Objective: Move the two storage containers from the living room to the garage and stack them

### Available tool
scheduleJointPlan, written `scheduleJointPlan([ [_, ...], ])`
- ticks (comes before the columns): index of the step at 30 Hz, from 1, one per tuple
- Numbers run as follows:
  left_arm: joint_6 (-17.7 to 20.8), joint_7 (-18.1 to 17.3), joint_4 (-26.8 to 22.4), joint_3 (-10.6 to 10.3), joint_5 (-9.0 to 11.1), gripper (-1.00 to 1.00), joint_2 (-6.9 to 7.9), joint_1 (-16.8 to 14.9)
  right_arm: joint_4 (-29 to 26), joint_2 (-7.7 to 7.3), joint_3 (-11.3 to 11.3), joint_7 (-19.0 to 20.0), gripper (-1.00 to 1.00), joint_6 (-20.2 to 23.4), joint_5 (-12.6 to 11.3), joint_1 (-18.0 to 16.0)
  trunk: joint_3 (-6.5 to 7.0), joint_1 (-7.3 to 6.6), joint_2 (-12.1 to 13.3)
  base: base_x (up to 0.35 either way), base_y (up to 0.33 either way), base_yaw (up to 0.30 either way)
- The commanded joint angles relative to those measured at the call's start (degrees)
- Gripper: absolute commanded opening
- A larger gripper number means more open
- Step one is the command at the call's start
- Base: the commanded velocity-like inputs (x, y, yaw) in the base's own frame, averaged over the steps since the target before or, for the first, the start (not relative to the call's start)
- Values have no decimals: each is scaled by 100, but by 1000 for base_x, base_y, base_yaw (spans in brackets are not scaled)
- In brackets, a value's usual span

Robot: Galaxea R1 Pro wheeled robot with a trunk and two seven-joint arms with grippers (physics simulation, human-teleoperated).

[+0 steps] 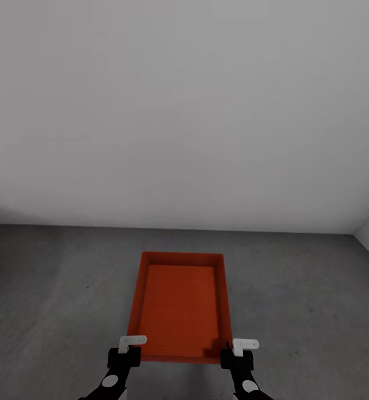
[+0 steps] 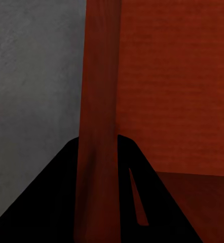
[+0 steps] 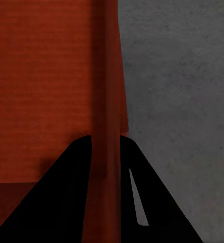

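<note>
- Concrete floor (image 1: 51, 289) of the garage, dark grey and mottled, runs up to a pale wall (image 1: 184, 111). One orange-red bin (image 1: 180, 308) sits in front of the robot, held by its near corners.
- The left claw (image 1: 128, 349) pinches the bin's left side wall (image 2: 98, 126) near the corner. In the left wrist view that wall runs straight between the dark fingers, so the grip looks square.
- From here I can't tell whether the bin is hanging just above the floor or already resting on it.
- The right claw (image 1: 237, 352) is pinched on the right side wall (image 3: 108, 101) in the same way.
- I'd say the job now is setting the bin down. Lower both arms together so it stays level, and let go only once the base lies flat.
- Leave room around it, since the second bin must stack on top.
</note>
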Motion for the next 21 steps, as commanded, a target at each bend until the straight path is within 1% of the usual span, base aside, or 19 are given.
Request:
scheduleJointPlan([
  [1,-4,56,15,-5,15,-100,6,-1,-360,0,-123,77,-100,-33,106,-6,-16,1,-6,0,0,0],
  [8,-3,56,18,-5,15,-100,6,-1,-360,0,-116,77,-100,-39,112,-5,-80,1,-6,6,0,0],
  [12,-2,56,19,-5,15,-100,6,-1,-360,0,-115,77,-100,-42,114,-5,-94,1,-6,73,0,0],
  [16,-4,56,19,-5,19,-100,12,-1,-360,0,-115,77,-100,-42,114,-7,-97,1,-6,145,0,0],
  [21,-4,56,19,-5,17,-100,15,-1,-360,0,-116,77,-100,-42,115,-6,-97,1,-6,267,0,0],
])
